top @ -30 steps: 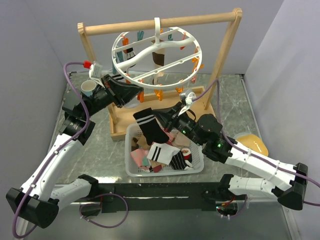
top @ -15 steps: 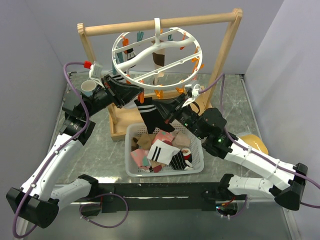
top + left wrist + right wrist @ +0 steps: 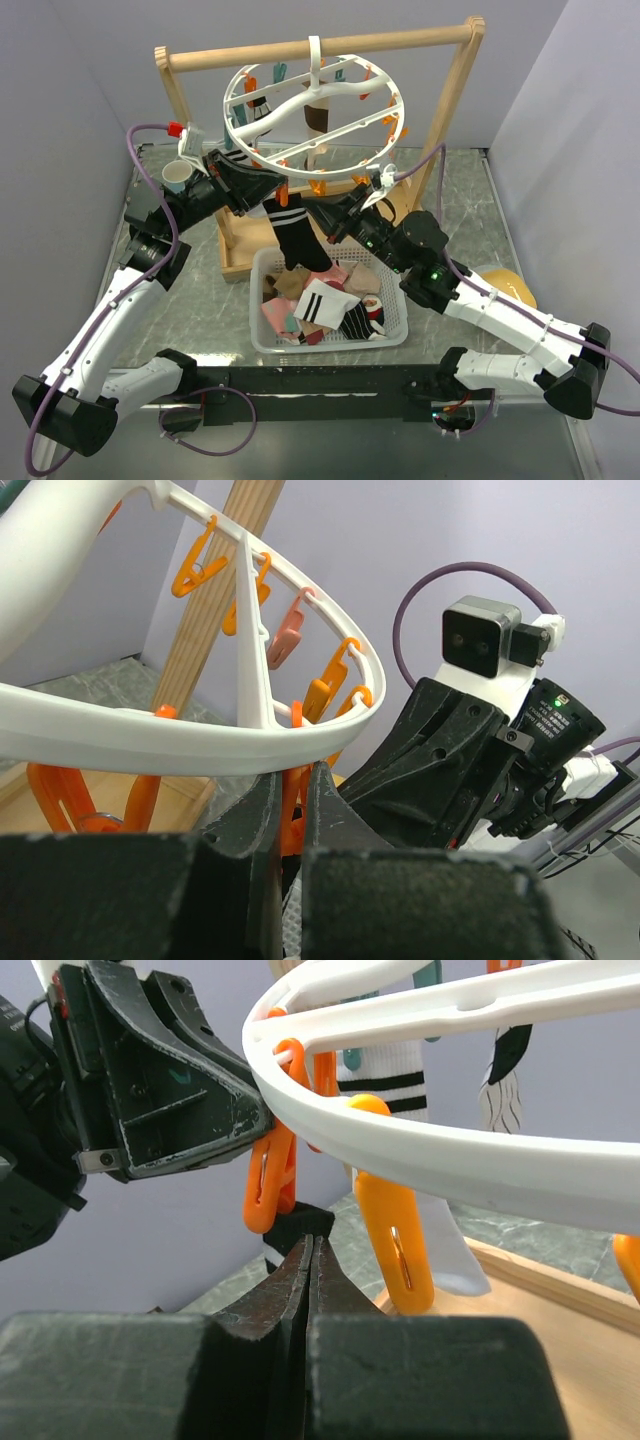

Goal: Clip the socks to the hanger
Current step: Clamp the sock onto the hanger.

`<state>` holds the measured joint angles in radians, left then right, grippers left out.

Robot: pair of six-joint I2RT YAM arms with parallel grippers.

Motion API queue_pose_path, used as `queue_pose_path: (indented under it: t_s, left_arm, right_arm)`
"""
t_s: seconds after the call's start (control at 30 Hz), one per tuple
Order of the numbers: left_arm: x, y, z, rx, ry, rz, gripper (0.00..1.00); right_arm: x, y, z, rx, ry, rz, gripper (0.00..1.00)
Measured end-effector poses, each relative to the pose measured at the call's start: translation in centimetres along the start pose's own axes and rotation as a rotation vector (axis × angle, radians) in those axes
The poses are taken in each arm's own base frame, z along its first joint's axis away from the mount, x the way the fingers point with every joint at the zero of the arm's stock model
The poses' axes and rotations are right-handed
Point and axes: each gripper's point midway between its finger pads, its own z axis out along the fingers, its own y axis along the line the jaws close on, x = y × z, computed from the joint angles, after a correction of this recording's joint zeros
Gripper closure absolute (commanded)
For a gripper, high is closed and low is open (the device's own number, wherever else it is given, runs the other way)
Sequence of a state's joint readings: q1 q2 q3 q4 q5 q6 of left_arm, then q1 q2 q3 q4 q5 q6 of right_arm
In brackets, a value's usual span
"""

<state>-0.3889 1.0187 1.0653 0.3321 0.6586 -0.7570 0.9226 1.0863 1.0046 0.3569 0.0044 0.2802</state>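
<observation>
Left tool point(image 3: 266, 190): centre-left of the top view, under the near rim of the hanger point(image 3: 450, 1155). Its jaws are nearly together, pinching an orange peg point(image 3: 293, 810) that hangs from that rim.
Right tool point(image 3: 315, 215): just right of the left tool, jaws pressed shut on the cuff of a striped sock point(image 3: 297, 240).
Striped sock: black with white bands. It hangs down from the right tool, with its toe over the basket point(image 3: 330, 343).
Hanger: upper centre of the top view, a white ring hooked on the crossbar of the wooden frame point(image 3: 400, 42). It carries orange and teal pegs.
Already hung: a white sock with black bands point(image 3: 395, 1070), seen in the right wrist view behind the rim.
Remaining socks point(image 3: 320, 305): heaped in the white basket at lower centre, pink, brown and striped.
Worktop point(image 3: 470, 200): grey marbled sheet that carries the frame's wooden tray point(image 3: 235, 262) and the basket, which is in front of it.
Room: plain pale lilac walls point(image 3: 580, 100) close on the left, back and right.
Nearby: a white cup point(image 3: 175, 177) at centre left. At centre right a yellow thing point(image 3: 505, 285) is half hidden by the right arm.
In the way: the hanger rim crosses just above both tools. A second orange peg point(image 3: 395, 1240) hangs just beside the right tool's tips.
</observation>
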Motion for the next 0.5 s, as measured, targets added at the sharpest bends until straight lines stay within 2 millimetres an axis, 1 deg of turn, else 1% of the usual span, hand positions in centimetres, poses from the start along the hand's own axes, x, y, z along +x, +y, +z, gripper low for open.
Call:
queue_pose_path:
  t_s: [0.4,0.5]
  left_arm:
    - [0.2,0.1,0.0,-0.001,0.001,-0.007,0.99]
    - [0.2,0.1,0.0,-0.001,0.001,-0.010,0.99]
  right_arm:
    - [-0.9,0.1,0.1,-0.030,-0.022,0.035,1.00]
    - [-1.1,0.2,0.5,-0.032,-0.028,0.037,1.00]
